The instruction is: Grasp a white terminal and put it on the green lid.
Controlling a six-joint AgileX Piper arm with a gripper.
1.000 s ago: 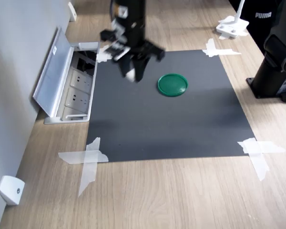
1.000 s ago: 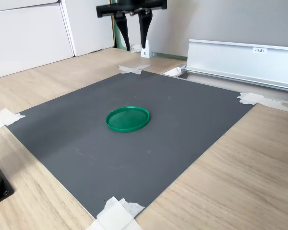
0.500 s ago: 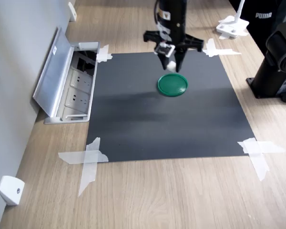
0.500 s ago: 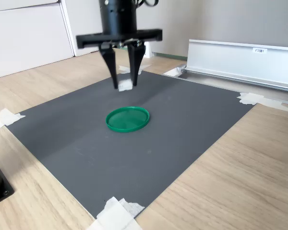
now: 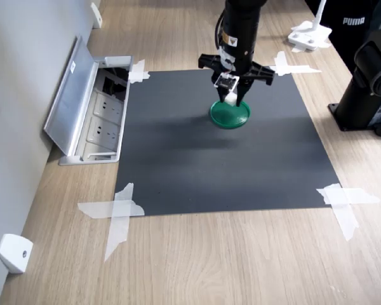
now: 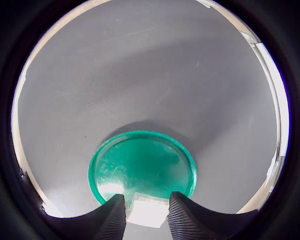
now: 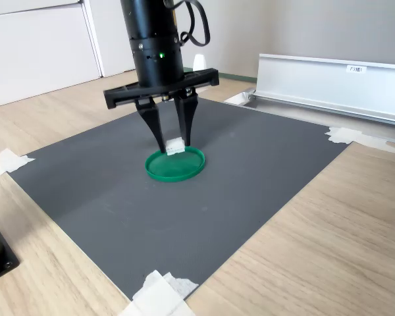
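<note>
Gripper [image 7: 174, 143] closed on the white terminal [image 7: 174, 145], block pinched between the two dark ribbed fingers [image 6: 115, 216], low over the green lid [image 7: 176, 164]. Terminal [image 6: 147, 210] over the lid's rim-side part rather than its centre, as the wrist view shows; touching the lid or just above, cannot tell from any view. Lid [image 5: 229, 115] flat on the dark mat [image 5: 222, 165], toward the mat's far side in the first exterior view. Terminal judged very light, hard, stiff plastic, smooth-sided and likely to slip or flick out of a loose pinch; best taken across two opposite flat faces, as now, fingers well down the sides. Small enough to tip or roll on release if dropped from height, so a low release over the lid's flat floor looks wise; the raised rim may keep it in. Lid judged light and rigid too, apt to slide on the mat if nudged. Hidden or unclear: underside of the terminal and the gap beneath it; the terminal's own detail (holes, ribs) too small to read; near part of the lid behind the fingers in the wrist view; wrist view ringed by a dark housing. In the first exterior view, terminal [image 5: 230, 98] only a white speck between the fingertips; arm cut off at the frame's top edge.
</note>
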